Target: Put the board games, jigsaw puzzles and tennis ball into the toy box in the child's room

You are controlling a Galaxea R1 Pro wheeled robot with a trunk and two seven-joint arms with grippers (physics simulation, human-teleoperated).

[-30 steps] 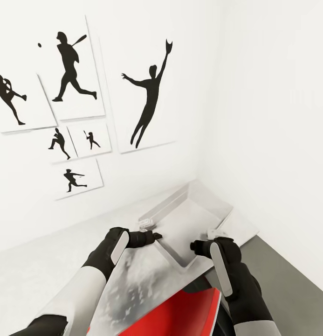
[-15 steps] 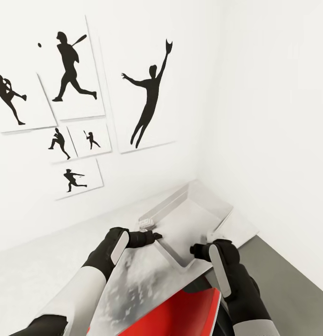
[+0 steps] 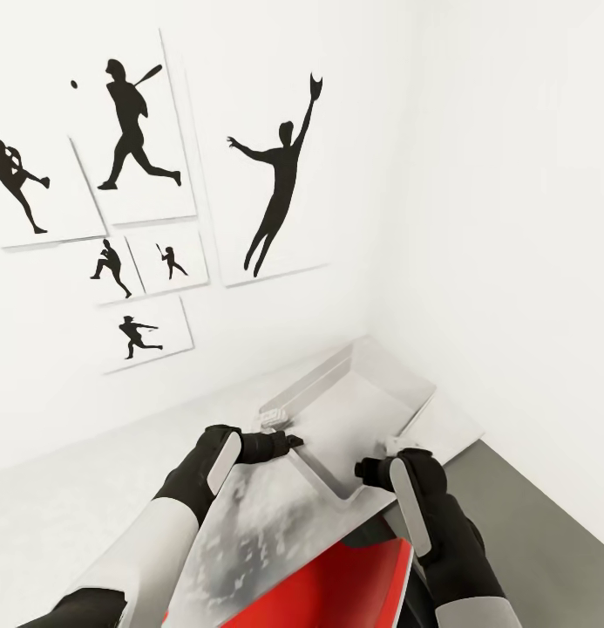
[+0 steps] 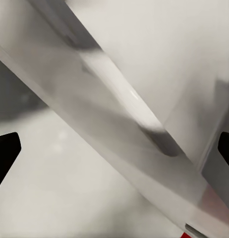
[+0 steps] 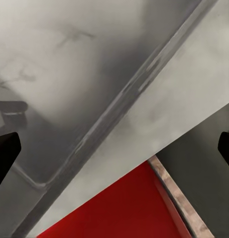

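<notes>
1. We count two grippers in the head view: our left gripper (image 3: 288, 439) and our right gripper (image 3: 364, 467), both black, on white-sleeved arms.
2. We see one toy box (image 3: 371, 397), a light grey open-topped bin with low sloping walls. It stands on the table (image 3: 249, 515), just ahead of both grippers and between them, reaching away toward the room corner.
3. The left gripper sits at the box's near-left rim; the right gripper sits close to the near corner of the box.
4. In the left wrist view, two dark fingertips (image 4: 5, 148) show at opposite edges of the picture, so that gripper stands wide apart with nothing between the fingers. The toy box wall (image 4: 119, 114) crosses the space ahead of it.
5. In the right wrist view, the two fingertips (image 5: 5, 148) likewise sit at opposite edges, spread apart and holding nothing. Ahead of them runs the box rim (image 5: 119, 104).
6. One red flat surface (image 3: 336, 584) lies below the table edge, nearer to us than the grippers; the right wrist view shows it (image 5: 119, 208) too. We cannot tell what it is.
7. Six black silhouette pictures (image 3: 280, 174) of ball players hang on the white wall, beyond and above the left gripper.
8. A dark grey surface (image 3: 528, 523) lies to the outer side of the right gripper.
</notes>
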